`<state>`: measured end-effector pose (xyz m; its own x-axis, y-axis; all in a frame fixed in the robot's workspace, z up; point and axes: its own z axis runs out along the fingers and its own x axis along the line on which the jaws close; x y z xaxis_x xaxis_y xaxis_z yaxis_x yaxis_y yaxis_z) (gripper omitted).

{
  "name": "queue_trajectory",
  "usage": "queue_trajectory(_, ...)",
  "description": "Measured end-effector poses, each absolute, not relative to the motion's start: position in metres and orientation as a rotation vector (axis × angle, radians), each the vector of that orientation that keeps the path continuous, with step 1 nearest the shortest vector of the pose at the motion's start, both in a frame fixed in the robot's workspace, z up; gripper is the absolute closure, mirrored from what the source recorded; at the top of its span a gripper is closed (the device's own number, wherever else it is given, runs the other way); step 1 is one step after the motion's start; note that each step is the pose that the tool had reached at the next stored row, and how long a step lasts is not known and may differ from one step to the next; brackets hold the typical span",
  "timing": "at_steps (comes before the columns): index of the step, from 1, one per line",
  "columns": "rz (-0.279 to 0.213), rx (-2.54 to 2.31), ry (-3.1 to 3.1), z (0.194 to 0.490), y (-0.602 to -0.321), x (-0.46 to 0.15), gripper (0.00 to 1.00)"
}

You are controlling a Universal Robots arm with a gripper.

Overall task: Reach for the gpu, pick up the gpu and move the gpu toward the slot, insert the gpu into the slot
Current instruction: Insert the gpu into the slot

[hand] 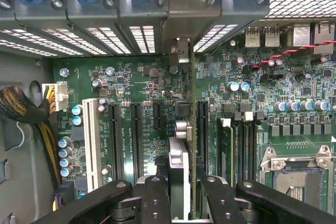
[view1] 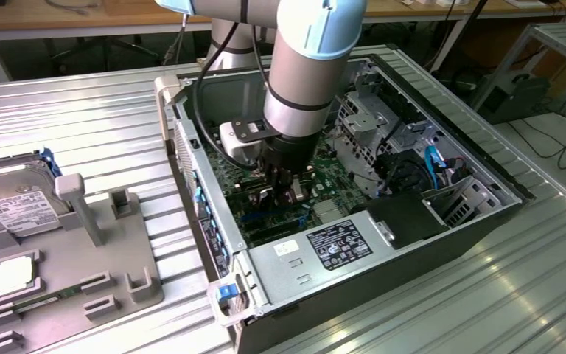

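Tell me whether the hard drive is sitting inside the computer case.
No, the hard drive lies on the grey fixture outside the computer case, at the exterior view's left.

Bright glare streaks the ribbed table point(view1: 529, 287), while the case point(view1: 362, 310) sits dimmer.

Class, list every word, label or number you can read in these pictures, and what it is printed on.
Nothing can be quoted.
Hard drive label: too small to read.
Power supply black label: too small.
Power supply white sticker: too small.
Motherboard white lettering: blurred.
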<state>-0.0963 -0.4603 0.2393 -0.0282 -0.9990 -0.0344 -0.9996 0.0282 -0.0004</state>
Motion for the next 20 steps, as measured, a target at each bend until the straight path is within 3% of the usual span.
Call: queue_trajectory(20,0.017,-2.166,2.223,0.2369,-0.4592,-0.0996,0.72)
